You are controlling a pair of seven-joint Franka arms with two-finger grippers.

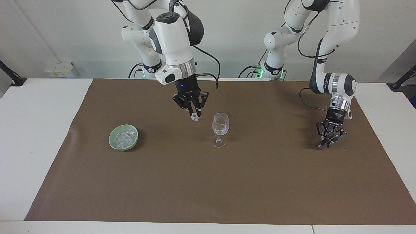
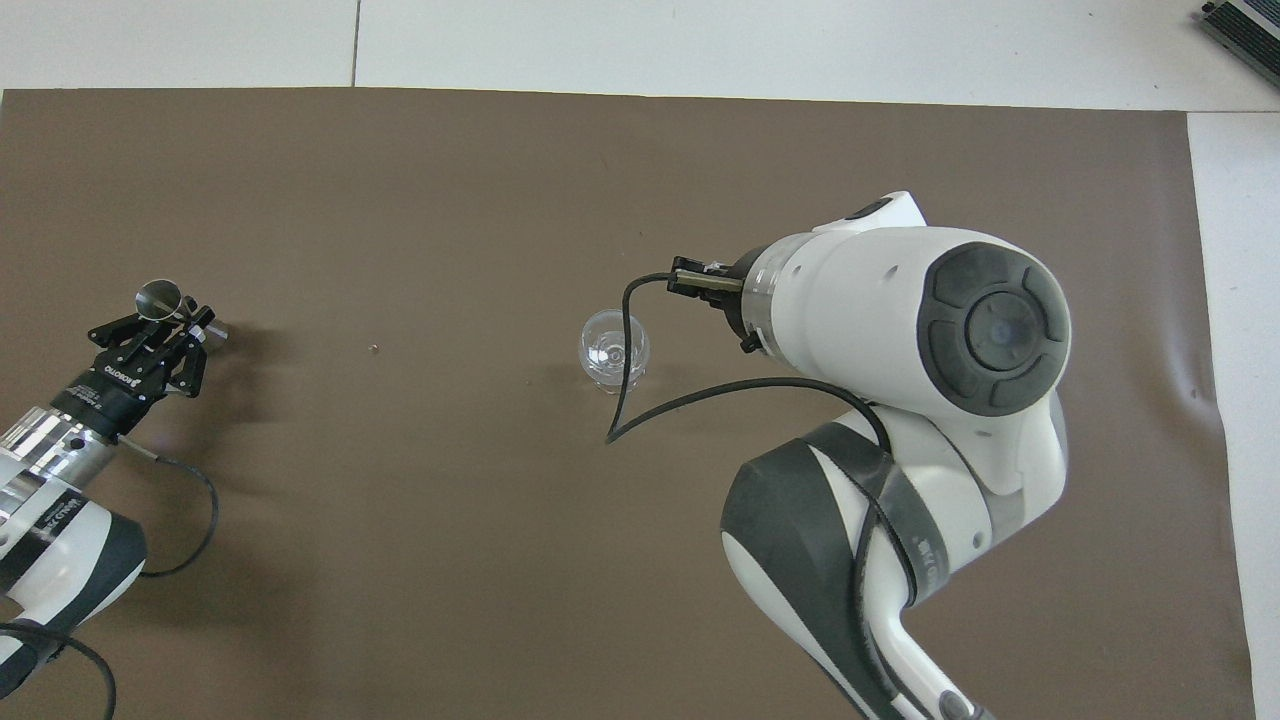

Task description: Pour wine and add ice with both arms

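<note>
black fingertips of the right gripper (image 1: 194,114) pinch one small clear ice chunk (image 1: 194,117) in the air just beside the clear stemmed wine glass (image 1: 220,128), not yet over its rim; more ice stays in the pale green bowl (image 1: 123,137). the left gripper (image 1: 327,140), closed on a small shiny metal cup (image 2: 158,297), i think, waits low at its own end of the brown mat (image 1: 208,182). no ice is dropped yet, and some writing is readable on the left gripper.

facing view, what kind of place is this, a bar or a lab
Most likely a robotics lab. Two white robot arms stand at a plain table covered by a brown mat, against a bare wall, with only a wine glass and a green bowl of ice staged.
</note>
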